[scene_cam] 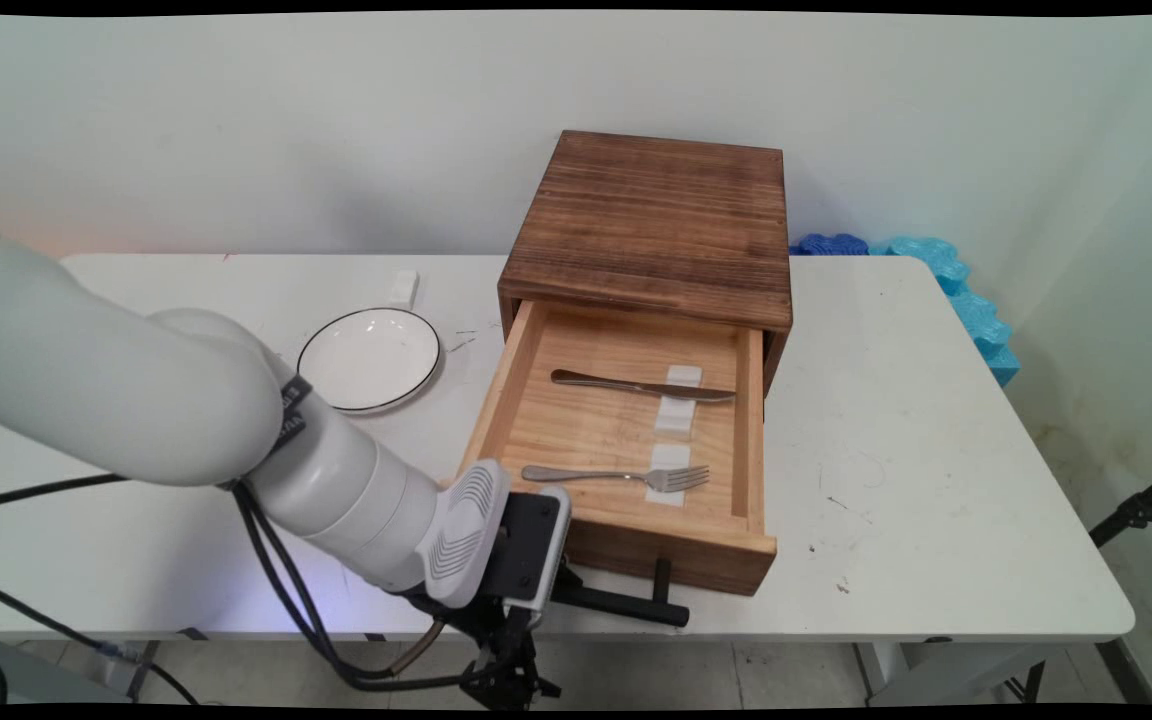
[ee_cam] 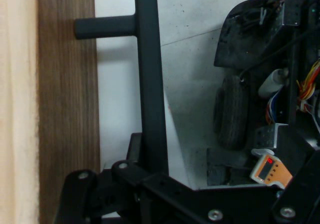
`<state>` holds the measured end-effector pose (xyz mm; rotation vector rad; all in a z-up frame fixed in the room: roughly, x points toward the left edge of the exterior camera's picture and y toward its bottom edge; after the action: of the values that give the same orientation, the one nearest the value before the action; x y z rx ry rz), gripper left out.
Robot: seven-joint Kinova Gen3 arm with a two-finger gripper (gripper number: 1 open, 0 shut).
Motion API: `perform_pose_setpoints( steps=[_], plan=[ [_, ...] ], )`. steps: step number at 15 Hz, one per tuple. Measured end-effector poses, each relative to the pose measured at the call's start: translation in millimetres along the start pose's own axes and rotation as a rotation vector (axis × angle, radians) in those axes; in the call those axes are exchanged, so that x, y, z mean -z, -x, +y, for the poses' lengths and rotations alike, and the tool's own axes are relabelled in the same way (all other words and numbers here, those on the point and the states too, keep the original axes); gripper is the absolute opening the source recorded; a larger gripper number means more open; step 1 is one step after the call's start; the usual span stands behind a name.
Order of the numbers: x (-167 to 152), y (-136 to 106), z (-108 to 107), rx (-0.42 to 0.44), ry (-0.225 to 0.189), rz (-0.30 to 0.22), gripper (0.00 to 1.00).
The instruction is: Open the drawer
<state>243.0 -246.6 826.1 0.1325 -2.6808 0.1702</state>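
Observation:
A dark wooden cabinet (scene_cam: 651,215) stands at the back of the white table (scene_cam: 936,480), and its pale drawer (scene_cam: 636,548) is pulled out toward the near edge. Inside the drawer lie a knife (scene_cam: 636,385) and a fork (scene_cam: 616,475). A black bar handle (scene_cam: 636,606) sticks out from the drawer's front. My gripper (scene_cam: 558,594) is at the left end of that bar. In the hand view the handle (ee_cam: 150,79) runs down into the gripper (ee_cam: 150,170), which is shut on it beside the brown drawer front (ee_cam: 67,109).
A white plate with a dark rim (scene_cam: 368,358) lies left of the drawer, with a small white block (scene_cam: 403,288) behind it. Blue foam (scene_cam: 956,280) lies at the table's far right corner. Below the table edge, a wheeled machine (ee_cam: 265,99) stands on the floor.

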Motion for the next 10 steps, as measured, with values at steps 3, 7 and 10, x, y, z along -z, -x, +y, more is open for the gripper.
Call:
perform_pose_setpoints(
  steps=[3,7,10],
  plan=[
    [2,0,6,-0.002,0.004,0.005,1.00],
    [5,2,14,-0.003,0.011,0.008,1.00],
    [8,2,19,-0.004,0.016,0.012,1.00]
  ],
)
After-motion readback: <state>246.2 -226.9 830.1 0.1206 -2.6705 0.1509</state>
